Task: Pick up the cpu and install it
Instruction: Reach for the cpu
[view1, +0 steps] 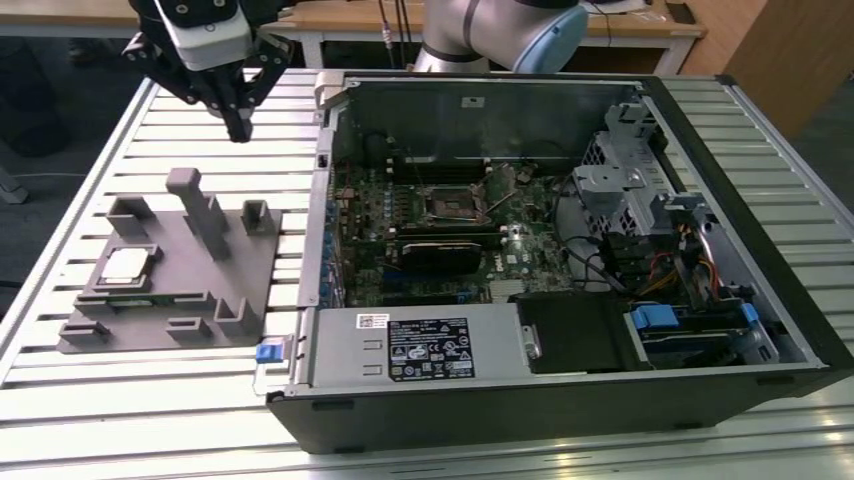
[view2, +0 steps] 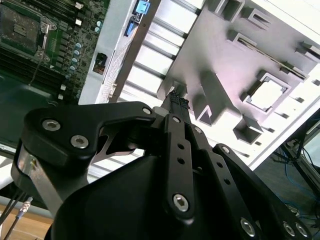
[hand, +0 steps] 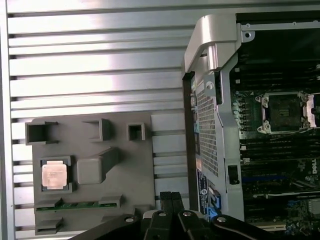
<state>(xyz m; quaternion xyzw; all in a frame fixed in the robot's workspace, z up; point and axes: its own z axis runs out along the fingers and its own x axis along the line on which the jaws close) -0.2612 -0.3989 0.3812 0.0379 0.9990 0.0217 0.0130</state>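
0 of 2 steps done: cpu (view1: 123, 265) lies untouched in its pocket on the grey holder tray (view1: 180, 292) beside the open computer case (view1: 534, 412), gripper (view1: 238, 128) hovers well apart, fingers pressed together and empty, socket (view1: 454, 203) bare.

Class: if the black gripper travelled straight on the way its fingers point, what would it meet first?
Probably the slatted metal table, close beside the edge of the grey moulded fixture plate; depth is unclear. The shut black gripper is not above the silver-topped square cpu.
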